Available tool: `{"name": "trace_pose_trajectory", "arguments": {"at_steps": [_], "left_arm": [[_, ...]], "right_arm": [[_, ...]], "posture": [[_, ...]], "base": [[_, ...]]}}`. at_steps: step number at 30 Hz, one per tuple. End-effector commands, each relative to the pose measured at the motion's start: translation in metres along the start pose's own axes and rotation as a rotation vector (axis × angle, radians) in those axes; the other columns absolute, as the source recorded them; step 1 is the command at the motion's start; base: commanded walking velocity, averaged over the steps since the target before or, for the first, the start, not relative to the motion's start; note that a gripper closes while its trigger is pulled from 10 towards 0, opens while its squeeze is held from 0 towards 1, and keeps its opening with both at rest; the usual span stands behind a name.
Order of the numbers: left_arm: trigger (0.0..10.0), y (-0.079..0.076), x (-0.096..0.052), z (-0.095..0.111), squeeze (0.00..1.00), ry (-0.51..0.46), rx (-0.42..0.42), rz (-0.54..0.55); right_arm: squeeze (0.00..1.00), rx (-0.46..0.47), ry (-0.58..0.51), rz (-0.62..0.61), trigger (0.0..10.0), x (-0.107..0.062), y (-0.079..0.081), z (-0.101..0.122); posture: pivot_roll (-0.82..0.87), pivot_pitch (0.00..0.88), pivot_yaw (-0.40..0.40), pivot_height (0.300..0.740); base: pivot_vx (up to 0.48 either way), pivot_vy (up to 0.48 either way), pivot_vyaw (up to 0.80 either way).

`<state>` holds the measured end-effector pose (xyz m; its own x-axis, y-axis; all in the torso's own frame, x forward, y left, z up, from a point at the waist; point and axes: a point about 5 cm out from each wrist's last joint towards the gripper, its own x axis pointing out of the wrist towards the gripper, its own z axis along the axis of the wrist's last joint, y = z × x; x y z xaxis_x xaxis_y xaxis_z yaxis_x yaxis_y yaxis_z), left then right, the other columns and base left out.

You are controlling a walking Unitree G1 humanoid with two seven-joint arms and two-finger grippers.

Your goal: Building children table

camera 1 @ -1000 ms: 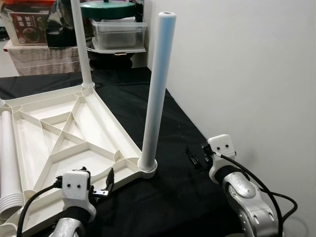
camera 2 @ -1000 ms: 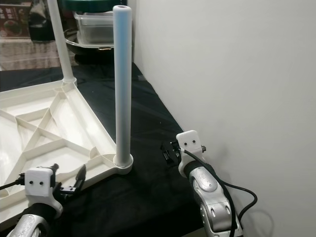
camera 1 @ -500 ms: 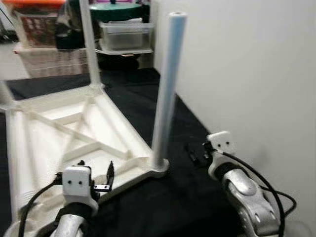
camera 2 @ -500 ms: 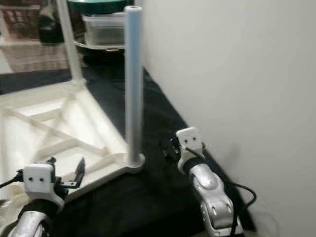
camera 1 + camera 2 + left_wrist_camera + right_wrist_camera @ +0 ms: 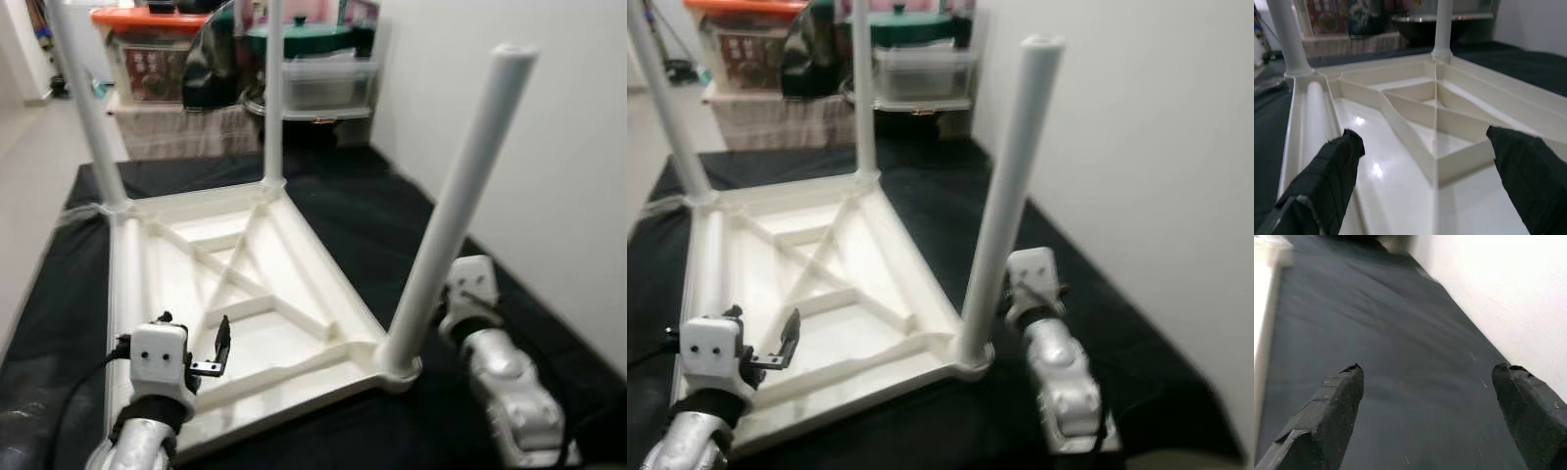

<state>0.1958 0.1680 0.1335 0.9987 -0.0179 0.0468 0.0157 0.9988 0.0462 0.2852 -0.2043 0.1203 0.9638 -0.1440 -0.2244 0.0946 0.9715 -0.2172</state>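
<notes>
Tabletop upside down, three legs standing, fourth still loose

Tabletop [image 5: 245, 294] lies upside down on the black-draped worktop [image 5: 343, 211], ribs up, right in front of both tools. Over the last second the whole view has swung left and widened; that is the head turning, not the parts moving. Earlier two upright legs could be seen; now three are in view, which suggests the robot is looking over the job before the next step.

The count:
- Legs standing in corner sockets: three. The near leg [image 5: 453, 211] rises just beside the right tool, between it and the left tool; the far leg [image 5: 273, 93] and the far-left leg [image 5: 86, 108] stand well beyond the left tool.
- Loose leg [image 5: 1315, 115]: one, lying flat in the tabletop along the edge on the left tool's outer side.
- Tools: two.

Left tool [image 5: 191, 354] hovers over the tabletop's near edge, fingers spread wide, gripping nothing. Right tool [image 5: 1427, 396] sits low over the bare cloth beside the near leg, likewise spread wide and empty-handed.

By my reckoning, one socket remains to be filled, at the corner nearest the left tool.
</notes>
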Motion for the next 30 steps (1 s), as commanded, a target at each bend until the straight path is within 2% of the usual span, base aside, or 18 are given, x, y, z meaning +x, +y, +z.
{"name": "trace_pose_trajectory", "arguments": {"at_steps": [1,6,12,13,14,15,16,17,18,19,20,21,22,23,25,26,28,30], "left_arm": [[10.0,-0.001,-0.002,-0.003,0.0,0.018,0.014,-0.003],[10.0,-0.002,-0.001,-0.004,0.0,0.019,0.016,-0.014],[10.0,-0.006,0.002,-0.006,0.0,0.019,0.027,-0.043],[10.0,-0.006,0.002,-0.006,0.0,0.019,0.027,-0.043],[10.0,-0.006,0.002,-0.006,0.0,0.021,0.028,-0.048],[10.0,-0.006,0.002,-0.006,0.0,0.021,0.028,-0.048],[10.0,-0.006,0.002,-0.007,0.0,0.022,0.028,-0.051],[10.0,-0.006,0.002,-0.008,0.0,0.024,0.028,-0.055],[10.0,-0.006,0.002,-0.008,0.0,0.024,0.028,-0.055],[10.0,-0.006,0.002,-0.008,0.0,0.026,0.028,-0.058],[10.0,-0.006,0.003,-0.009,0.0,0.028,0.03,-0.065],[10.0,-0.006,0.003,-0.009,0.0,0.028,0.03,-0.065],[10.0,-0.007,0.004,-0.01,0.0,0.028,0.029,-0.071],[10.0,-0.007,0.004,-0.01,0.0,0.028,0.029,-0.071],[10.0,-0.007,0.005,-0.01,0.0,0.027,0.03,-0.079],[10.0,-0.007,0.005,-0.01,0.0,0.027,0.03,-0.079],[10.0,-0.007,0.005,-0.01,0.0,0.027,0.025,-0.079],[10.0,-0.007,0.006,-0.01,0.0,0.028,0.022,-0.078]], "right_arm": [[0.0,-0.012,0.088,-0.032,10.0,0.003,0.001,-0.011],[0.0,-0.037,0.228,-0.089,10.0,0.004,-0.011,-0.034],[0.0,-0.136,0.354,-0.276,10.0,0.004,-0.064,-0.053],[0.0,-0.136,0.354,-0.276,10.0,0.004,-0.064,-0.053],[0.0,-0.232,0.394,-0.118,10.0,-0.001,-0.071,-0.062],[0.0,-0.232,0.394,-0.118,10.0,-0.001,-0.071,-0.062],[0.0,-0.283,0.407,0.004,10.0,-0.005,-0.066,-0.065],[0.0,-0.29,0.425,0.256,10.0,-0.019,-0.053,-0.067],[0.0,-0.29,0.425,0.256,10.0,-0.019,-0.053,-0.067],[0.0,-0.284,0.441,0.432,10.0,-0.031,-0.042,-0.068],[0.0,-0.375,0.408,0.611,10.0,-0.047,-0.038,-0.061],[0.0,-0.375,0.408,0.611,10.0,-0.047,-0.038,-0.061],[0.0,-0.505,0.358,0.775,10.0,-0.063,-0.041,-0.052],[0.0,-0.505,0.358,0.775,10.0,-0.063,-0.041,-0.052],[0.0,-0.625,0.245,0.972,10.0,-0.079,-0.04,-0.03],[0.0,-0.625,0.245,0.972,10.0,-0.079,-0.04,-0.03],[0.0,-0.484,0.054,1.125,10.0,-0.086,-0.029,0.014],[0.0,-0.43,-0.019,1.182,10.0,-0.09,-0.025,0.03]], "posture": [[0.06,0.0,-0.117,0.74],[0.04,0.0,-0.106,0.74],[0.03,0.0,-0.102,0.74],[0.03,0.0,-0.102,0.74],[0.02,0.0,-0.1,0.74],[0.02,0.0,-0.1,0.74],[0.01,0.0,-0.096,0.74],[0.01,0.0,-0.088,0.74],[0.01,0.0,-0.088,0.74],[0.01,0.0,-0.088,0.74],[-0.01,0.0,-0.083,0.74],[-0.01,0.0,-0.083,0.74],[-0.01,0.0,-0.079,0.74],[-0.01,0.0,-0.079,0.74],[-0.01,0.0,-0.079,0.74],[-0.01,0.0,-0.079,0.74],[-0.01,0.0,-0.082,0.74],[0.0,0.0,-0.087,0.74]], "base": [[0.0,0.0,0.0],[0.0,0.0,0.0],[0.0,0.0,0.0],[0.0,0.0,0.0],[0.0,0.0,0.0],[0.0,0.0,0.0],[0.0,0.0,0.0],[0.0,0.0,0.0],[0.0,0.0,0.0],[0.0,0.0,0.0],[0.0,0.0,0.0],[0.0,0.0,0.0],[0.0,0.0,0.0],[0.0,0.0,0.0],[0.0,0.0,0.0],[0.0,0.0,0.0],[0.0,0.0,0.0],[0.0,0.0,0.0]]}}
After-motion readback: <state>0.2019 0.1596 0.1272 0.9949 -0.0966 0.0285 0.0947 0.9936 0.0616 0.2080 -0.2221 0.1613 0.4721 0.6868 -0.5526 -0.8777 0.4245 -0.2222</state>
